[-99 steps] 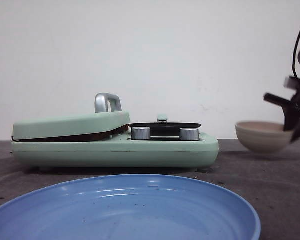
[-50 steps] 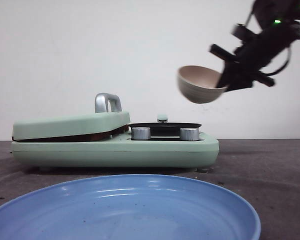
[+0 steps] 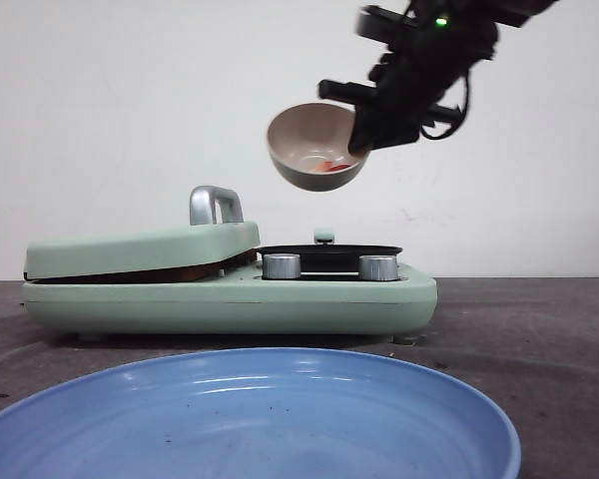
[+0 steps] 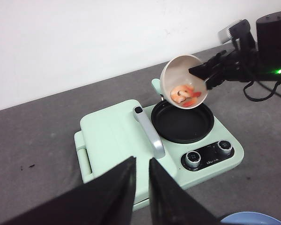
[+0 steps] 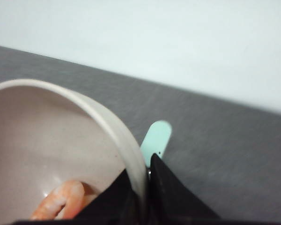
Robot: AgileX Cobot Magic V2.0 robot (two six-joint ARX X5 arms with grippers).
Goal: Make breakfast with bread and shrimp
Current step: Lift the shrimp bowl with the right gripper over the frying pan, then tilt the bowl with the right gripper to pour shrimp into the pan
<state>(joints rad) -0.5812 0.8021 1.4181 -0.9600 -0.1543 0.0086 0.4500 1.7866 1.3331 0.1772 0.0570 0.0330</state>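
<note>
My right gripper (image 3: 364, 128) is shut on the rim of the beige bowl (image 3: 315, 147) and holds it in the air, tilted, above the round black pan (image 3: 329, 250) of the mint-green sandwich maker (image 3: 230, 297). Orange-red shrimp (image 4: 185, 95) lie inside the bowl (image 4: 183, 80); one shrimp (image 5: 61, 201) shows beside the right gripper (image 5: 143, 180). The sandwich maker's lid (image 4: 113, 140) is down and the bread is hidden. My left gripper (image 4: 141, 161) hovers above the lid, its jaws almost together with nothing between them.
A wide blue plate (image 3: 250, 419) lies at the near edge of the dark table, its rim (image 4: 246, 218) also showing in the left wrist view. A silver handle (image 3: 215, 205) rises from the lid. Two silver knobs (image 3: 281, 265) face forward.
The right gripper lifted the bowl from the table at the right, carried it up and to the left, and now tips it over the black pan. The left arm stayed still.
</note>
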